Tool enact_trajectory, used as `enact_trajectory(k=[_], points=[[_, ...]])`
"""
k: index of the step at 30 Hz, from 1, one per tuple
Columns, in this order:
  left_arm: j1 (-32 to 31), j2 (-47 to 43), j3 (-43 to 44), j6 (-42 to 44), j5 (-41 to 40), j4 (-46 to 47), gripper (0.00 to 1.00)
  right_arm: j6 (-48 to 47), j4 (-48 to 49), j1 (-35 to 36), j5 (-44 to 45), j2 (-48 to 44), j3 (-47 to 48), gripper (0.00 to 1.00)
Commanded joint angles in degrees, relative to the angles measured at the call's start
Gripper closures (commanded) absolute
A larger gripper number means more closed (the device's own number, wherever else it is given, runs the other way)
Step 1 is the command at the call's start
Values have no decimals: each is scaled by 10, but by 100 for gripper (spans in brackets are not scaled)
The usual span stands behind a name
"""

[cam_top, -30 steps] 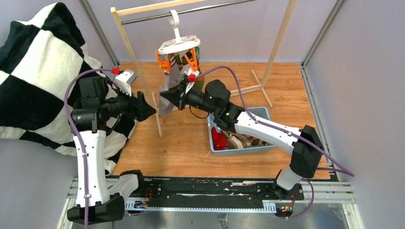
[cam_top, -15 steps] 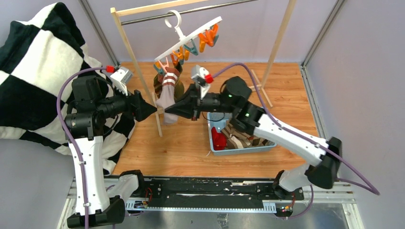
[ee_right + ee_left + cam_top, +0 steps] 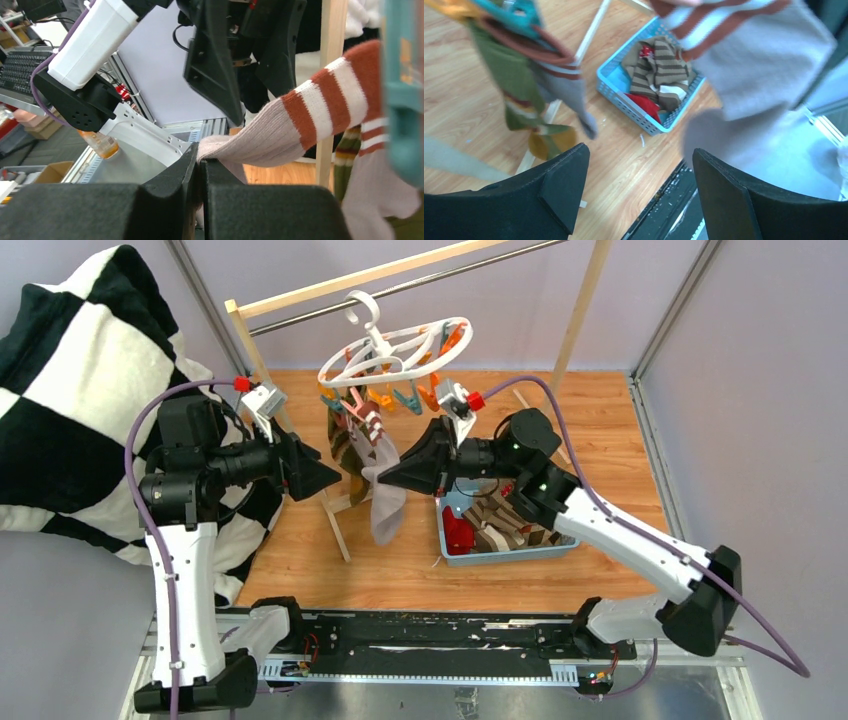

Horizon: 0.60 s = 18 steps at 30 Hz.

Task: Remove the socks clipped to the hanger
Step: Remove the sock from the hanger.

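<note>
Wooden worktop's (image 3: pixel 600 420) basket (image 3: pixel 505 558) holds socks (image 3: pixel 500 535); right end effector (image 3: pixel 200 162) pinches a striped sock (image 3: pixel 310 120), others hang clipped to the hanger (image 3: pixel 345 368); left end effector (image 3: pixel 639 155) gapes empty.

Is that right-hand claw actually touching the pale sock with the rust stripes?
Touching. The right wrist view shows the right gripper with its two fingers closed together and the plain part of the striped sock pinched between them.
</note>
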Motion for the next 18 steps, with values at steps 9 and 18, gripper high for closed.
enact_trajectory(k=[9, 18], points=[[-46, 34, -7, 34, 66, -7, 12, 466, 493, -70, -137, 184, 9, 91], [-53, 80, 8, 58, 91, -7, 10, 492, 529, -68, -131, 203, 0, 89]])
